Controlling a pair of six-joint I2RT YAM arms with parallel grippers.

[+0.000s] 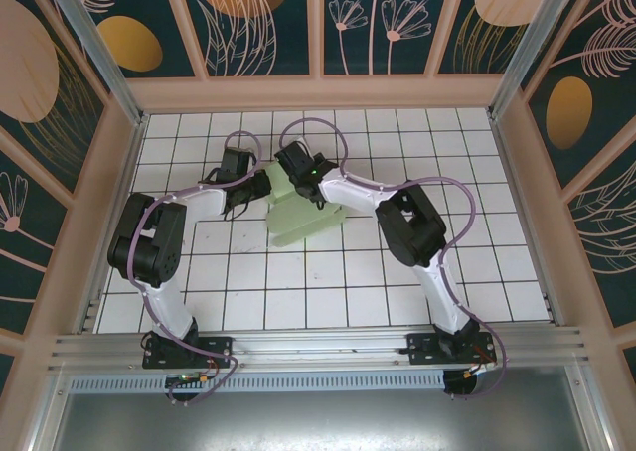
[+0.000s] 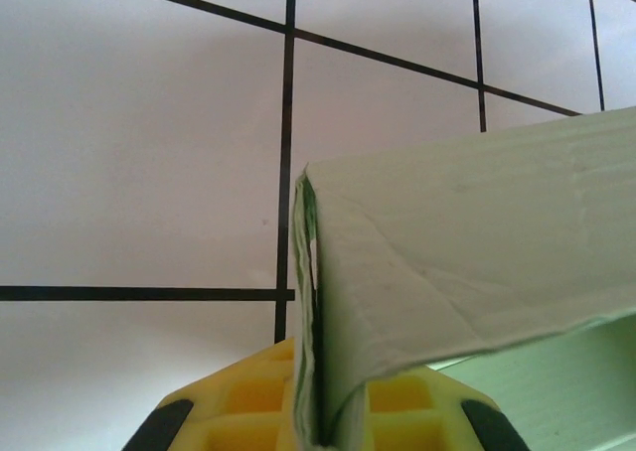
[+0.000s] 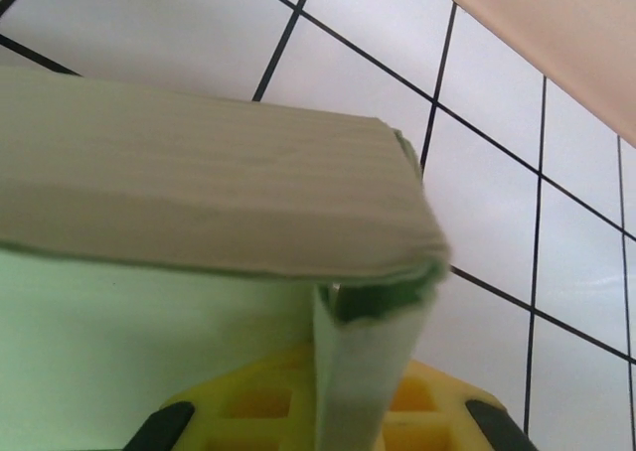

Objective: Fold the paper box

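The left arm reaches in from the left of the paper box. The left claw sits at the box's left edge. In the left wrist view this claw is pressed together on a thin edge of the pale green card. The edge stands upright between the yellow pads. A wide flap bends off from it to the right. It hangs above the white tiles of the tabletop.

The paper box lies in the middle of the tabletop, partly folded, with its sides lifted up. It sits between the two arms.

The right arm comes in from the right of the box. The right claw is over the box's far part. In the right wrist view this claw pinches a narrow strip of the card. The strip runs down between its yellow pads. A broad flap folds over above the strip and stretches to the left. Right of the box are more white tiles with black lines, and a tan wall behind them.
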